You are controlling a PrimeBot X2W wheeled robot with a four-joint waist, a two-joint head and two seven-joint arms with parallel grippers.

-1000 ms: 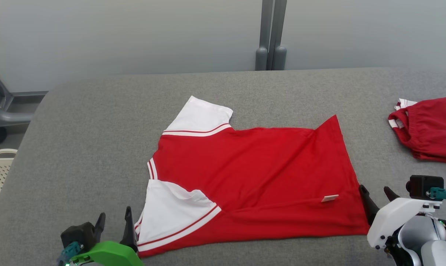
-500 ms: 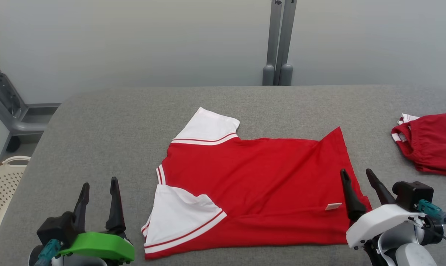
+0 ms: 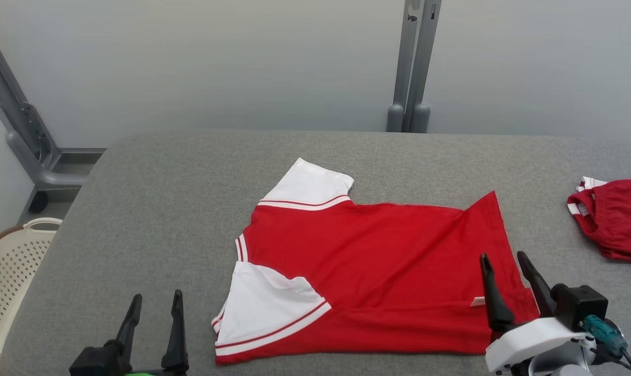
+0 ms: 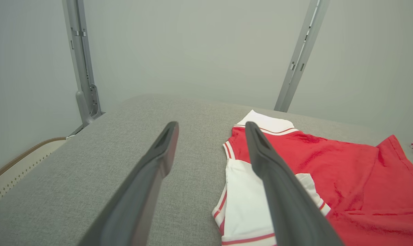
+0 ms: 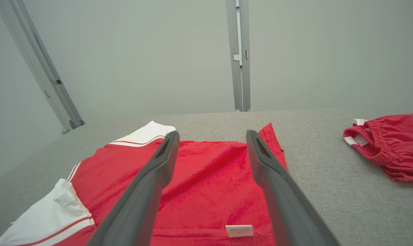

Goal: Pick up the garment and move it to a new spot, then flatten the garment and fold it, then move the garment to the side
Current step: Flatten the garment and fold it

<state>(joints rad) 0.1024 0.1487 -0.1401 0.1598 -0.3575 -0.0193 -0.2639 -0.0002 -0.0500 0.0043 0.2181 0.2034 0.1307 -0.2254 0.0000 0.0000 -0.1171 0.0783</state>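
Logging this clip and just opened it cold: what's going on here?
A two-armed robot is working on a red and white shirt lying spread, slightly wrinkled, on the grey table. Neither arm holds it: the left gripper hovers beside the sleeve end, jaws open, and the right gripper is over the hem corner, jaws open too. Another red garment lies bunched at the far right.

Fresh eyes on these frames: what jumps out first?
A red, white-sleeved shirt lies spread out in the middle of the grey table. The open left gripper stands beside its near sleeve, the open right gripper at its hem end. A second red garment lies bunched at the table's right edge.
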